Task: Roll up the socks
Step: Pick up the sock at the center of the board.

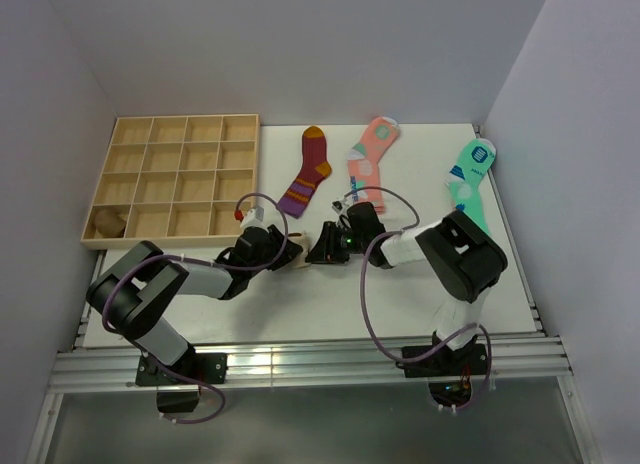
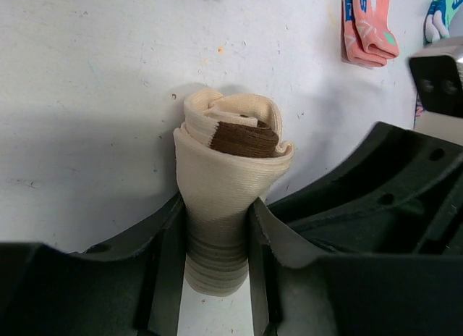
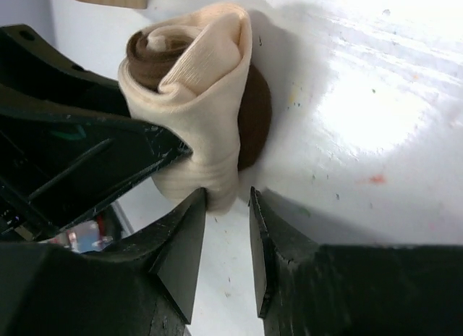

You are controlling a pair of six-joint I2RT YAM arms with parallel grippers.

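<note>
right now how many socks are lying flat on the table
3, along the far edge: maroon striped sock, pink patterned sock right of it, mint-green sock farthest right. The rolled beige sock isn't counted; more may be hidden.

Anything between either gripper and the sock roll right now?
Nothing visible. The sock roll sits between the left gripper fingers, touching both. The right gripper, jaws apart, is right at the roll's end, with no other object between them.
</note>
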